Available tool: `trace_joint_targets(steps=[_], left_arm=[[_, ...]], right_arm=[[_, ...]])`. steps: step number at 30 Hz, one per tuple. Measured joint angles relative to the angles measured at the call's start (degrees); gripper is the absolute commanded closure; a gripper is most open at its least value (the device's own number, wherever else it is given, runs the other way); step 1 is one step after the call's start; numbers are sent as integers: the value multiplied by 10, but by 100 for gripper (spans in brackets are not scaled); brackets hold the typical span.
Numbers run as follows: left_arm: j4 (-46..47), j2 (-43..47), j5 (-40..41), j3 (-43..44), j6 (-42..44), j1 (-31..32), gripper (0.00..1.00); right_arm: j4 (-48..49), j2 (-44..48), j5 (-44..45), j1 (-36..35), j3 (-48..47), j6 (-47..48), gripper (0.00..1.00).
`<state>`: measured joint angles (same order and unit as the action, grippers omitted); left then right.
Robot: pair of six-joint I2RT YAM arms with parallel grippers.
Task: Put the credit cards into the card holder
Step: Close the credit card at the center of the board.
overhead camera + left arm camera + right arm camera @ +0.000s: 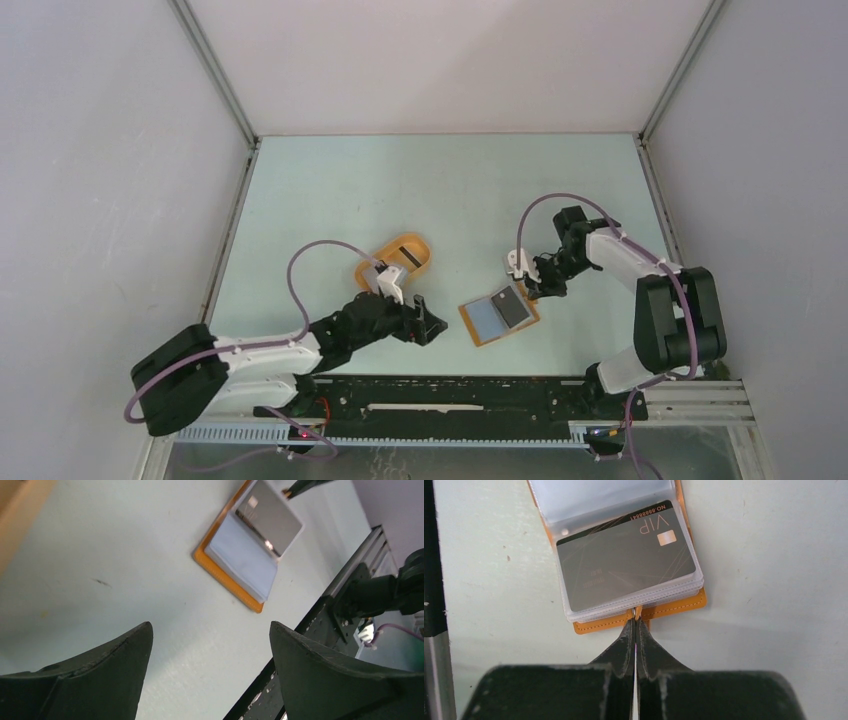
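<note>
Pale table (420, 190), card holder (674, 607) open, one dark card (624, 565) sleeved.
Right gripper (636, 624) pinched closed at holder's edge; left gripper (210, 626) wide, empty; possibly another card (411, 257) in tray (400, 238).

The pale green table (400, 180) carried 2 things: an open orange card holder (674, 608) near its front, and an oval orange tray (405, 237) to the holder's left.

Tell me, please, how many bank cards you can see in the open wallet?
1. A dark grey card lies in the top clear sleeve of the orange wallet, on the half nearer the right arm. Others may be hidden in the sleeves beneath.
</note>
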<state>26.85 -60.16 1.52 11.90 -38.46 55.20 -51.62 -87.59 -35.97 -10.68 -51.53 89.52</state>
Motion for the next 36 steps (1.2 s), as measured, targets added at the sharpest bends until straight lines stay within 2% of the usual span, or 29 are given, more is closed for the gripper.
trace_joint_targets(steps=[7,13,20,26,36], left_arm=[[4,-124,-34,51,-39,7,10],[14,-205,-48,96,-119,8,10],[18,-239,-48,120,-191,16,11],[18,-259,-48,135,-221,17,17],[60,-309,-66,153,-245,17,24]], right_arm=[[-51,14,-71,43,-5,33,100],[-88,14,-98,49,-8,52,100],[-134,17,-137,51,-19,78,100],[-180,11,-157,47,-35,120,100],[-151,-3,-124,12,-34,77,100]])
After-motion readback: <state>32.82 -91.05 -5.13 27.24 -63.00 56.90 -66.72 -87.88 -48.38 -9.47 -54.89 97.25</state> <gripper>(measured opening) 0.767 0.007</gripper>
